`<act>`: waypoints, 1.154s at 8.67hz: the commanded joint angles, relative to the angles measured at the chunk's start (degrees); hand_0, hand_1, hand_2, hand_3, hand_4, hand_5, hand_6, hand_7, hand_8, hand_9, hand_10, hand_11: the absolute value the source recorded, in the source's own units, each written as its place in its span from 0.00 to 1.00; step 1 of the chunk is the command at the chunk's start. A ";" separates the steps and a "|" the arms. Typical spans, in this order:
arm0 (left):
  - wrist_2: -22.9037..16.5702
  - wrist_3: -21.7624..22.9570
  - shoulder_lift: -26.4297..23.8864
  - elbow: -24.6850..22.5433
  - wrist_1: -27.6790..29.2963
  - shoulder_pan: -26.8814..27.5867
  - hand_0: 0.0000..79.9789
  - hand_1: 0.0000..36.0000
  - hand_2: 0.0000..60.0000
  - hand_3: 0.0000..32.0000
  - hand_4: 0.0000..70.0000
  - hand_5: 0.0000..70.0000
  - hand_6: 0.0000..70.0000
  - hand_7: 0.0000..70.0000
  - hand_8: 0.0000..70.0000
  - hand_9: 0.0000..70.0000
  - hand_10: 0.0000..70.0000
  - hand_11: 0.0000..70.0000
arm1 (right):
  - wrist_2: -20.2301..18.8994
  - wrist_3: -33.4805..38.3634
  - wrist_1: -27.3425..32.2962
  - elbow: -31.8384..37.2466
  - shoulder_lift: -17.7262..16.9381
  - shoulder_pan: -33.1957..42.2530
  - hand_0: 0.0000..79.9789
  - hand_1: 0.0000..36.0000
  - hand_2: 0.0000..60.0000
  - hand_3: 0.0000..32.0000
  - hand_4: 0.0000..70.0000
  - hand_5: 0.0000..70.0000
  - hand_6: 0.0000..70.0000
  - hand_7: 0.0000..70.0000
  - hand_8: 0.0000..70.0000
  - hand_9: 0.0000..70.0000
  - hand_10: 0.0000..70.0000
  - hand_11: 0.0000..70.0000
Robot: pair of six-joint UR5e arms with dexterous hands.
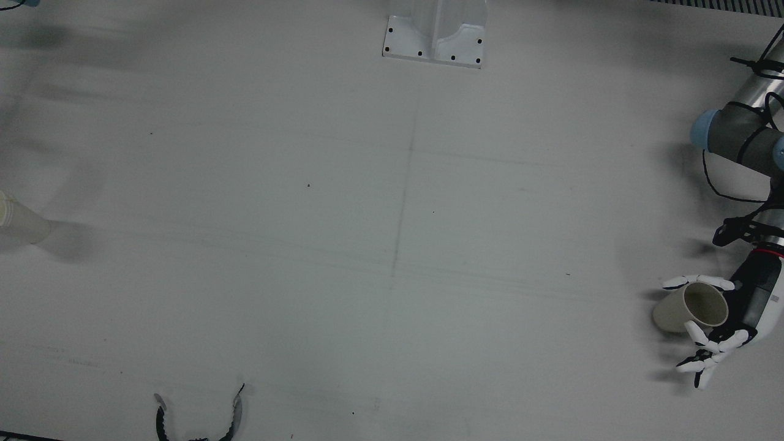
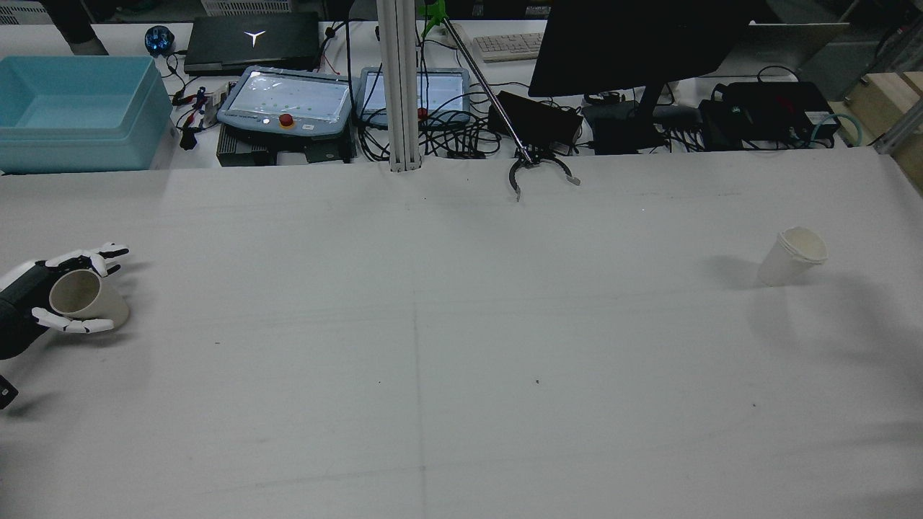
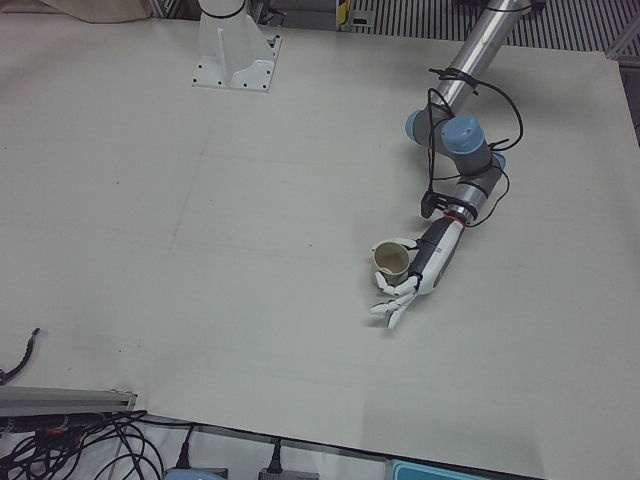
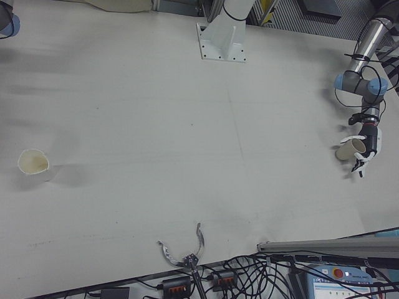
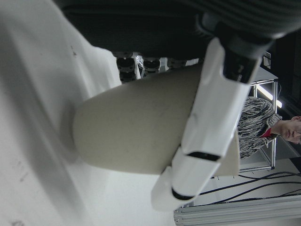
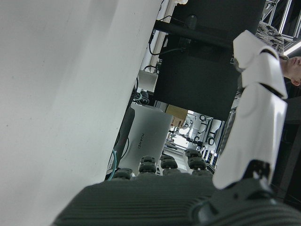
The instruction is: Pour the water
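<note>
A beige paper cup [image 1: 680, 312] stands on the white table at its left edge, also in the rear view [image 2: 94, 303], but right of the middle in the left-front view [image 3: 390, 262]. My left hand [image 1: 735, 312] is set around it, thumb on one side and straight, spread fingers [image 5: 211, 122] on the other; I cannot tell if they press on it. A second, whiter paper cup [image 2: 789, 256] stands alone on the right half, but at the left in the right-front view [image 4: 34, 163]. My right hand shows only in its own view, as one straight white finger [image 6: 256, 113] above the table with nothing in it.
A black grabber tool [image 2: 537, 169] lies at the table's far edge, near the middle. Behind it are a monitor [image 2: 634, 43], control tablets and cables. A blue bin [image 2: 72, 108] stands at the far left. An arm pedestal [image 1: 435, 37] is bolted to the table.
</note>
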State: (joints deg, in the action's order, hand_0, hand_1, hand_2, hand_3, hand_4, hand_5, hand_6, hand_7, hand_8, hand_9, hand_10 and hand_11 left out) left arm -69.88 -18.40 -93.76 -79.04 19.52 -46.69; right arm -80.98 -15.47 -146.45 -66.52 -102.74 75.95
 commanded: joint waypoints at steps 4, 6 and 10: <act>0.01 2.49 0.24 -5.07 -5.02 0.02 1.00 1.00 1.00 0.00 0.82 1.00 0.24 0.26 0.09 0.05 0.11 0.21 | 0.38 -9.67 0.12 3.31 7.53 -4.13 0.70 0.82 0.54 0.00 0.06 0.12 0.18 0.12 0.06 0.03 0.00 0.00; 0.09 2.58 0.24 -5.16 -5.02 -0.06 1.00 1.00 1.00 0.00 0.82 1.00 0.25 0.26 0.09 0.05 0.11 0.21 | 0.64 -10.11 -0.06 3.68 9.91 -7.38 0.68 0.75 0.48 0.00 0.08 0.11 0.18 0.10 0.05 0.02 0.00 0.00; 0.10 2.49 0.68 -5.42 -4.93 -0.15 1.00 1.00 1.00 0.00 0.81 1.00 0.24 0.26 0.09 0.05 0.11 0.21 | 3.96 -12.92 -0.85 3.77 11.68 -14.14 0.69 0.69 0.27 0.00 0.00 0.11 0.15 0.09 0.03 0.01 0.00 0.00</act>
State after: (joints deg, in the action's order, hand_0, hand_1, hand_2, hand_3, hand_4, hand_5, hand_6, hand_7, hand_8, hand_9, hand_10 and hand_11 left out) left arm -69.79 -15.83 -93.37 -84.44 14.56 -46.81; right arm -79.99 -27.20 -147.17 -62.80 -91.52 65.96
